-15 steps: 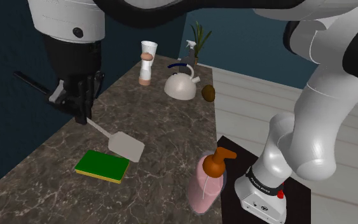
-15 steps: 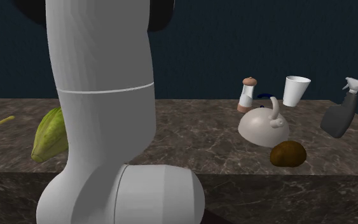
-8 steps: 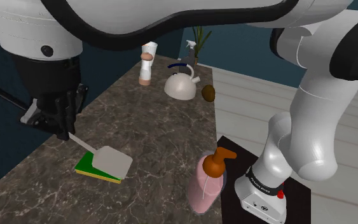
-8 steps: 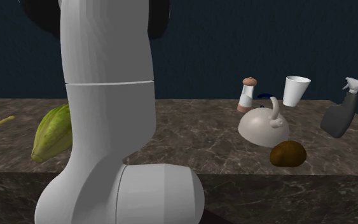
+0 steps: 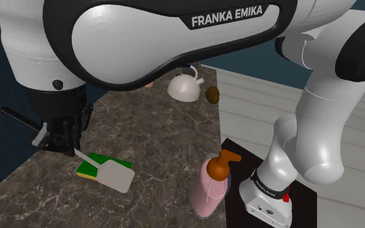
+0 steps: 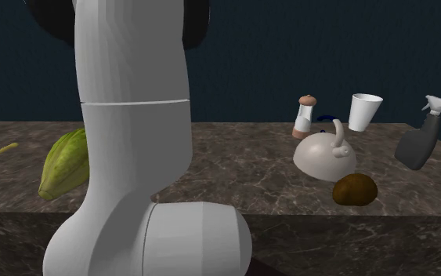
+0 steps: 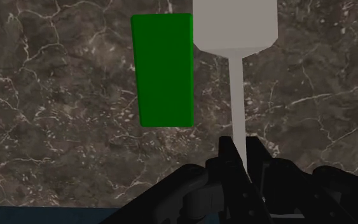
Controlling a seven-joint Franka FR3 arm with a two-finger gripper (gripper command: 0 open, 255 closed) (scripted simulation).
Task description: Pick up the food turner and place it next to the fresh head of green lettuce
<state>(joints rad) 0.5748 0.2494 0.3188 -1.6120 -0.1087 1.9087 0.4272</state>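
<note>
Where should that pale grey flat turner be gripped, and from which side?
Take the pale grey turner by its thin handle, around the turner's middle, fingers across the narrow shaft from above; the wide flat blade offers no pinch. The black gripper clasps it there.

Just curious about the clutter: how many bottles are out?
2: a pink pump bottle near the stand, a grey spray bottle near the kettle. The arm may hide others.
</note>
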